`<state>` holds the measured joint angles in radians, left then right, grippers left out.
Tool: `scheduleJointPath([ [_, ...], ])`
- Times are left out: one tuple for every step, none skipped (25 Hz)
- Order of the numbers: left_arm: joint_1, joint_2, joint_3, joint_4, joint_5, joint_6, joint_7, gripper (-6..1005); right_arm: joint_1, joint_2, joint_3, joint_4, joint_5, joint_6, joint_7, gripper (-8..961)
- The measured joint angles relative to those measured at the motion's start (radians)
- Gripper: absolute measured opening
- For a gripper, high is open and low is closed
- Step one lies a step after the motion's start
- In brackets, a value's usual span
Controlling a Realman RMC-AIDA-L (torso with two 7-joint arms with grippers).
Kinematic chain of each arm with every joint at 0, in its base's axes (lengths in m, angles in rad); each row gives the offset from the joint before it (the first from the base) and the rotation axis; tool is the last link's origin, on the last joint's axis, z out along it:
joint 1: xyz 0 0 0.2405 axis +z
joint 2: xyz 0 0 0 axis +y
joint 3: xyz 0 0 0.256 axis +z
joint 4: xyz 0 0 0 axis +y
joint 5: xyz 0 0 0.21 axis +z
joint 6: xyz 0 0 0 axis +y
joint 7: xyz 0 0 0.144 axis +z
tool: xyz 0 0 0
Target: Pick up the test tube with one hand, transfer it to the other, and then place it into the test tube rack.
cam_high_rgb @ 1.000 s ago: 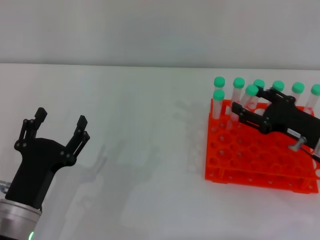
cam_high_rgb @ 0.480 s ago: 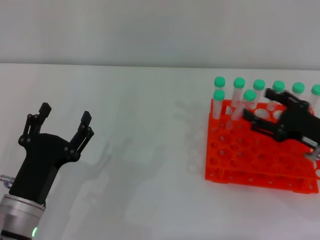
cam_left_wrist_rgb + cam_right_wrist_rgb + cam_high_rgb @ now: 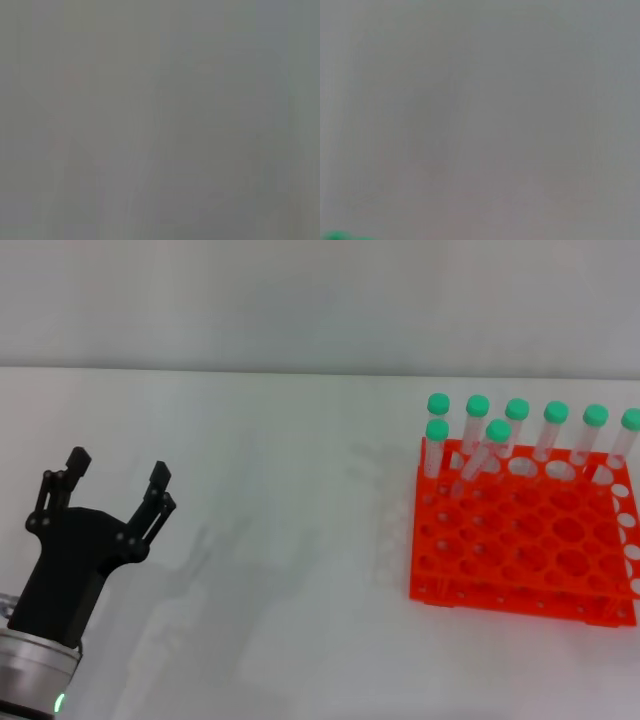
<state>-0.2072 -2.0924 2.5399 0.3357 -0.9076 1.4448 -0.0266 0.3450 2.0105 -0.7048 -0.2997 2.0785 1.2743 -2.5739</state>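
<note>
The right gripper, which hung over the rack half a second ago, has withdrawn out of the head view, while the left gripper has slipped slightly back toward 9 o'clock. It hovers over the table at 8 o'clock, black jointed fingers spread wide and holding nothing, on a silver wrist with a green light. Both wrist views show only a grey blur.

Across a bare stretch of matte white table, at 3 o'clock, stands the rack: glossy orange-red plastic, two tiers, pierced with a grid of round holes. Six slim clear tubes with round green caps stand along its far edge, and a seventh one row nearer. An eighth tube sits beside it, at about 2 o'clock, leaning toward the right with its foot down in a hole.

By all appearances the placing step is complete and the leaning tube is the one just delivered, though nothing marks it apart except its tilt. No loose tube lies on the table. If another cycle follows, the next move calls for a fresh tube to be found first. The thin, smooth plastic would need a light, centred pinch to avoid slipping or tipping its neighbours.
</note>
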Motion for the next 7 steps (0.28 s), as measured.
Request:
scheduleJointPath([
  [0.0,0.0,0.0,-0.003,-0.006,-0.001,-0.001,894,-0.005,0.001,0.012,0.015,0.034,-0.02,-0.035,875],
  [-0.001,0.0,-0.001,-0.005,-0.014,-0.002,-0.001,894,-0.007,0.002,0.032,0.036,0.068,-0.038,-0.069,875],
  [-0.001,0.0,-0.001,-0.007,-0.02,-0.004,-0.004,894,-0.007,0.002,0.05,0.056,0.092,-0.051,-0.092,875],
  [-0.002,0.0,-0.001,-0.01,-0.028,-0.006,-0.009,894,-0.006,0.002,0.07,0.076,0.106,-0.06,-0.109,875],
  [-0.002,0.0,-0.001,-0.013,-0.031,-0.006,-0.017,894,-0.005,0.001,0.087,0.089,0.115,-0.067,-0.121,875],
  [-0.003,0.0,-0.001,-0.015,-0.033,-0.006,-0.025,894,-0.006,0.001,0.104,0.1,0.119,-0.073,-0.131,875],
  [-0.004,0.001,-0.001,-0.018,-0.032,-0.006,-0.033,894,-0.007,0.001,0.113,0.103,0.12,-0.076,-0.135,875],
])
